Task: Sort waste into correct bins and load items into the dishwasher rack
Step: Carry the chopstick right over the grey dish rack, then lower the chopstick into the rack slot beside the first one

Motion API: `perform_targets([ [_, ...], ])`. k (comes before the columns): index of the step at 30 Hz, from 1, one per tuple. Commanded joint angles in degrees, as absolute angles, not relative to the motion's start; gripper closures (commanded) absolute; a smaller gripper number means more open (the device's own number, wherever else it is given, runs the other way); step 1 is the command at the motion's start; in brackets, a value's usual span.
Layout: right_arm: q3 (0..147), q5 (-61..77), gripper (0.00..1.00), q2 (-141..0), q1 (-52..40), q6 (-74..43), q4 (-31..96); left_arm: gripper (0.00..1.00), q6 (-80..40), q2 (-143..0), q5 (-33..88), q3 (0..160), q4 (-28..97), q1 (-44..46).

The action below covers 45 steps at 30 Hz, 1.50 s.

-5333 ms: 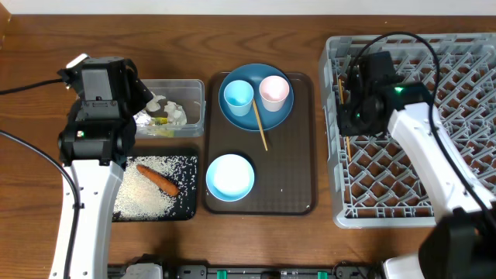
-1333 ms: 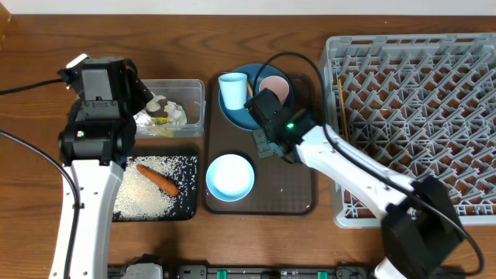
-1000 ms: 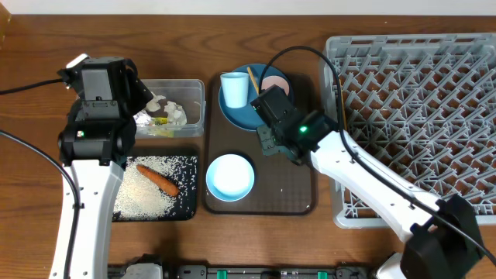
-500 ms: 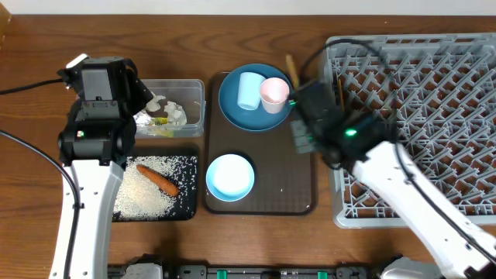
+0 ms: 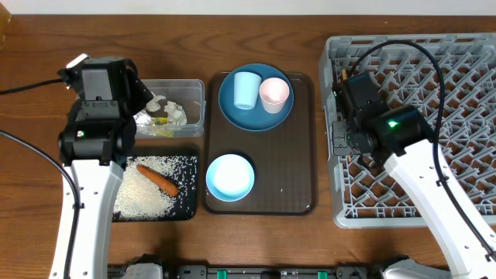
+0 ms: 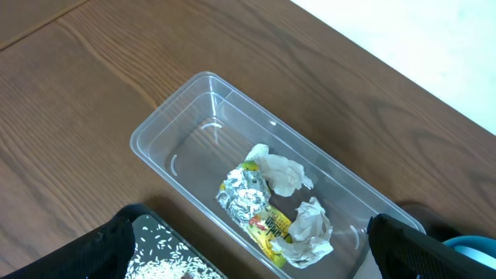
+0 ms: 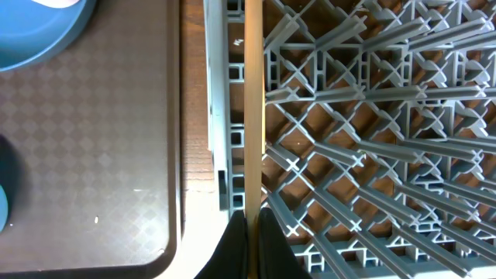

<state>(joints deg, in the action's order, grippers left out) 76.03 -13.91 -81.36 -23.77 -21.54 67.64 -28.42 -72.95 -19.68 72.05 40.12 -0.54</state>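
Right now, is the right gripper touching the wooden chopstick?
Touching. The right wrist view shows the wooden chopstick pinched between the shut fingers of the right gripper.

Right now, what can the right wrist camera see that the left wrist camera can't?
Only the right wrist view shows the right pincer shut on a wooden chopstick, held over the edge of the grey dishwasher rack. Only the left wrist view shows the clear tub with the shiny wrapper and crumpled paper inside, plus rice on the black tray. Both catch a bit of the blue plate, the brown serving tray and the wooden table.
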Motion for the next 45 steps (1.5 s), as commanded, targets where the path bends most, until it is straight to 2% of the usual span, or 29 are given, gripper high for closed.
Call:
perform_targets([
  [1, 76.1, -14.6, 0.99, -81.1, -22.9, -22.3, 67.7, 0.02, -27.7, -72.9, -20.6, 73.1, 40.3, -0.7],
  [19, 67.4, -15.2, 0.96, -81.9, -22.8, -18.7, 58.8, 0.02, -27.7, -72.9, -20.6, 73.1, 40.3, -0.7],
  [26, 67.4, -15.2, 0.86, -82.0, -22.8, -18.6, 58.7, 0.02, -27.7, -72.9, -20.6, 73.1, 40.3, -0.7],
  [30, 67.4, -15.2, 0.68, -82.0, -22.8, -18.6, 58.8, 0.02, -27.7, -72.9, -20.6, 73.1, 40.3, -0.7],
  [32, 67.4, -15.2, 0.65, -82.0, -22.8, -18.6, 58.8, 0.02, -27.7, -72.9, -20.6, 73.1, 40.3, -0.7],
  [35, 67.4, -15.2, 0.61, -82.0, -22.8, -18.5, 58.8, 0.02, -27.7, -72.9, -20.6, 73.1, 40.3, -0.7],
  [45, 67.4, -16.8, 0.6, -82.0, -22.7, -15.2, 59.4, 0.02, -27.7, -72.9, -20.6, 73.1, 40.3, -0.7],
])
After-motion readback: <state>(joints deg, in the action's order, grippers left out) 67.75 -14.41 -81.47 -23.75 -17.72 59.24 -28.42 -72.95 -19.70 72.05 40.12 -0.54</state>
